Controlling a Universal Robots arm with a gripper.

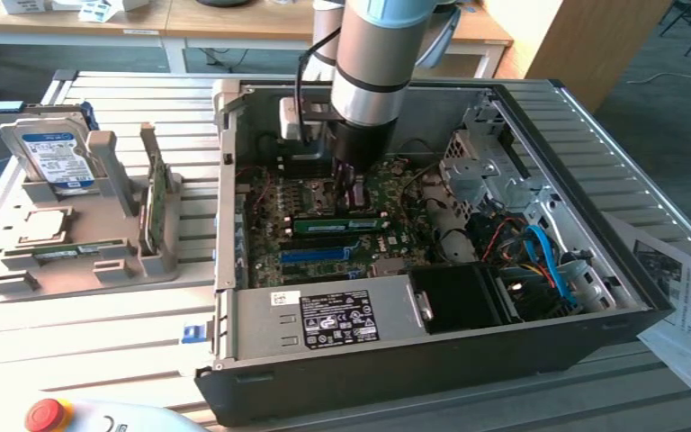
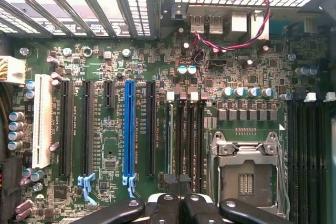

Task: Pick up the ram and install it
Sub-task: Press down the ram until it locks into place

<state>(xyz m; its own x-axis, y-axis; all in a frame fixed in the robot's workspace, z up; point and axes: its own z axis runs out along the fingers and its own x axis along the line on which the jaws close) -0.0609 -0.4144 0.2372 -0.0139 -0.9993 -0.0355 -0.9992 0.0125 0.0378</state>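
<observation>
Hovering: hand (image 2: 178, 203) clenched over the motherboard (image 2: 210, 77) slots inside the computer case (image 1: 633, 297) | ram (image 1: 339, 222) seated in a slot just beside it

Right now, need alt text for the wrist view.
Closed pincer poised over a green motherboard inside an open PC case, tips by the black memory slots. A blue expansion slot, a white slot and the empty CPU socket lie around them.
</observation>
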